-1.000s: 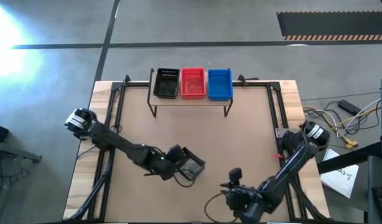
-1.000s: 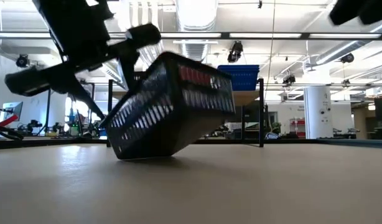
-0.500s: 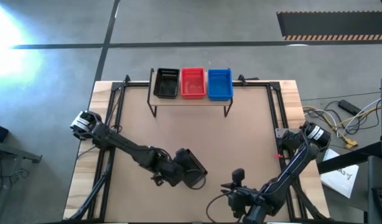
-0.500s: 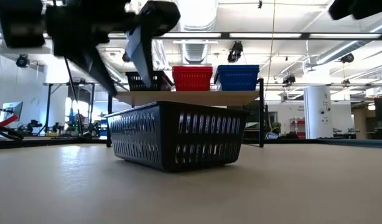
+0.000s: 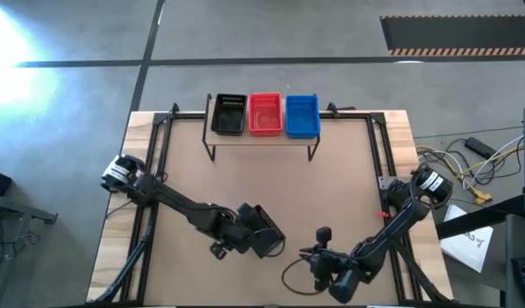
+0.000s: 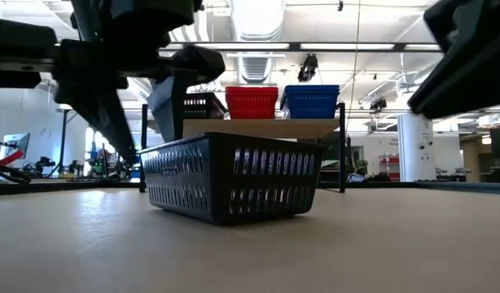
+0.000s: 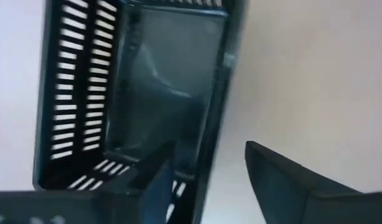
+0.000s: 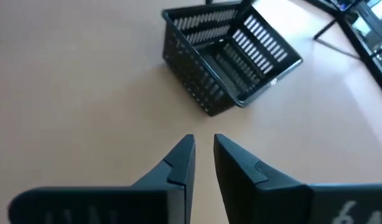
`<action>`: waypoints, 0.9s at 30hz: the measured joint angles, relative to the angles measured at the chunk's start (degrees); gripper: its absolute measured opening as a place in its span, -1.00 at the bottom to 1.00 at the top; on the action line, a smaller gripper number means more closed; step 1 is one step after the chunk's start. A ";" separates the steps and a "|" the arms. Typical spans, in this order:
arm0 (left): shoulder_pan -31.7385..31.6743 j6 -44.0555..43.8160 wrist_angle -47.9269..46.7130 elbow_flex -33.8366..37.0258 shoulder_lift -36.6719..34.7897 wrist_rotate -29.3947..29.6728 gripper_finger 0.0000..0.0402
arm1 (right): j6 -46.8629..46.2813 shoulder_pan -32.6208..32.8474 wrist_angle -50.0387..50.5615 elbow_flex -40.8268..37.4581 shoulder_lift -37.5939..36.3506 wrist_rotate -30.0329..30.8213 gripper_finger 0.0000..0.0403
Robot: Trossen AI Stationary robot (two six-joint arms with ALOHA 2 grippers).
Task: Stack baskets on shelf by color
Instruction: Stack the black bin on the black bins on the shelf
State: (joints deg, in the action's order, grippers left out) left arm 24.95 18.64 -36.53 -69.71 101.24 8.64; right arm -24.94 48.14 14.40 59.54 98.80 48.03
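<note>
I see my left gripper [image 7: 209, 171] open astride the black basket's [image 6: 230, 175] rim. Right gripper [image 8: 203, 155], nearly closed and empty, hangs near the table's [image 5: 331, 184] front edge.

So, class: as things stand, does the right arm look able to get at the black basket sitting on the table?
Probably yes. The right gripper points at the black basket across bare tabletop, nothing between them. But the left gripper straddles one basket wall, so the arms could crowd each other.
</note>
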 joint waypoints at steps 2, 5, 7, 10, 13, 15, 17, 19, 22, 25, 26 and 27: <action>-0.02 -1.64 1.28 -0.02 0.69 0.07 -0.22 | -0.13 -0.73 -2.29 -1.55 0.00 -0.01 -0.75; -0.15 -3.58 1.88 -0.02 1.18 0.00 -0.46 | -0.63 -1.58 -4.01 -2.76 0.00 0.05 -0.76; -0.30 -6.25 1.94 -0.45 1.17 0.02 -0.65 | -0.67 -1.77 -4.41 -2.86 0.00 0.06 -0.76; -0.38 -11.31 2.10 -1.57 1.17 0.02 -0.91 | -0.57 -1.91 -4.47 -2.46 0.00 0.02 -0.76; -0.85 -17.69 2.24 -2.86 1.16 0.43 -0.96 | -0.49 -1.94 -4.45 -1.90 0.00 0.04 -0.76; -1.31 -23.19 2.18 -3.08 0.73 2.08 -0.97 | -0.47 -1.94 -4.44 -1.81 0.00 0.04 -0.76; -1.99 -31.33 2.01 -2.93 -0.14 5.72 -0.98 | -0.36 -1.94 -4.43 -1.85 0.00 0.04 -0.76; -2.99 -39.84 1.85 -2.62 -1.27 8.69 -0.98 | -0.34 -1.96 -4.38 -1.89 0.00 0.05 -0.76; -4.37 -43.82 2.20 -2.40 -2.74 6.20 -0.92 | -0.05 -2.05 -4.35 -1.90 0.00 0.04 -0.76; -4.68 -40.89 2.29 -2.54 -3.16 2.13 -0.78 | -0.19 -2.05 -4.45 -1.92 0.00 0.04 -0.76; -4.78 -39.77 2.52 -2.58 -3.16 1.95 -0.71 | -0.23 -2.05 -4.43 -1.92 0.00 0.04 -0.76; -4.97 -38.80 2.75 -2.58 -3.18 1.83 -0.63 | -0.30 -2.05 -4.44 -1.92 0.00 0.04 -0.76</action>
State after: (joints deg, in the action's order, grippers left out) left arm 19.98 -20.16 -33.78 -72.29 98.06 10.48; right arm -25.24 46.09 9.96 57.63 98.80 48.07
